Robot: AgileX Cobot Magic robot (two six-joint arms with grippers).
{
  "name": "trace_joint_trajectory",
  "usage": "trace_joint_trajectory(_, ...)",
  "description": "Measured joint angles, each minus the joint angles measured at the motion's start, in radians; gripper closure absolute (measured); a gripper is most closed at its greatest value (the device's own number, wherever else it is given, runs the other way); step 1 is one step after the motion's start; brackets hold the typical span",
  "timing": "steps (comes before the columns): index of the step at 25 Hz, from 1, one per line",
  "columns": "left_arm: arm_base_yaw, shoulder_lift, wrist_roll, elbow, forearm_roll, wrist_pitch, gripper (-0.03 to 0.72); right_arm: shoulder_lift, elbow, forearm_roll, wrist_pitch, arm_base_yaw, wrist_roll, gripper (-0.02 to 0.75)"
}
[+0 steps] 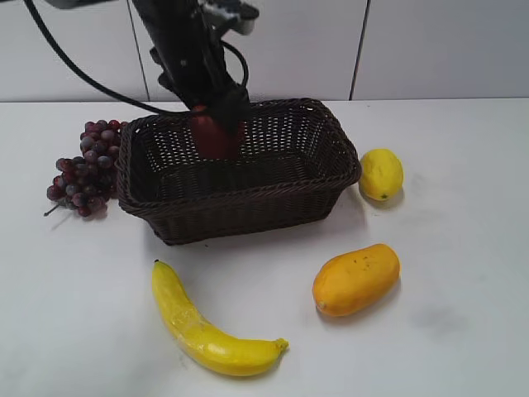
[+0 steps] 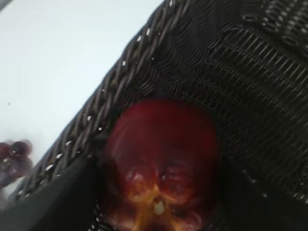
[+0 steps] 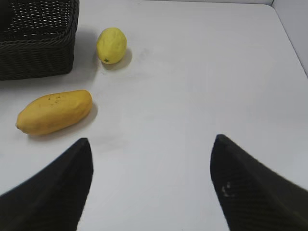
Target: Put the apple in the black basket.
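Observation:
The dark red apple [image 1: 216, 136] is held by my left gripper [image 1: 216, 116] inside the black basket [image 1: 273, 194], near its back left wall, low over the floor. In the left wrist view the apple [image 2: 161, 159] fills the space between my dark fingers, its yellowish stem dimple facing the camera, with the basket's braided rim [image 2: 120, 82] and woven wall behind it. My right gripper [image 3: 150, 159] is open and empty above bare table; it does not show in the exterior view.
A bunch of purple-red grapes [image 1: 85, 165] lies against the basket's left side. A lemon [image 1: 381, 174] sits to the basket's right, a mango [image 1: 356, 279] in front right, a banana [image 1: 207, 327] in front. The right wrist view shows the lemon [image 3: 111, 45], the mango [image 3: 54, 111] and a basket corner [image 3: 38, 43].

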Motion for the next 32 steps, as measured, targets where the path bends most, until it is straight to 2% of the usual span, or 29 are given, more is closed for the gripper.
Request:
trace_joint_trajectory(9, -0.001, 0.058, -0.004, -0.008, -0.014, 0.018, 0.122, 0.0, 0.0, 0.0, 0.0, 0.0, 0.001, 0.164)
trace_joint_trajectory(13, -0.001, 0.06, -0.039, -0.01, -0.015, 0.081, 0.021, 0.0, 0.0, 0.0, 0.0, 0.0, 0.001, 0.164)
trace_joint_trajectory(18, -0.001, 0.06, -0.056, -0.021, -0.016, 0.144, 0.029, 0.0, 0.0, 0.0, 0.0, 0.0, 0.001, 0.164)
trace_joint_trajectory(22, -0.001, 0.049, -0.077, -0.099, -0.018, 0.182, 0.038, 0.0, 0.0, 0.0, 0.0, 0.0, 0.002, 0.164)
trace_joint_trajectory(27, 0.003, -0.025, -0.146, -0.155, -0.016, 0.185, 0.06, 0.0, 0.0, 0.0, 0.0, 0.0, 0.002, 0.164)
trace_joint_trajectory(32, 0.041, -0.054, -0.263, -0.157, 0.017, 0.187, 0.076, 0.0, 0.0, 0.0, 0.0, 0.0, 0.002, 0.164)
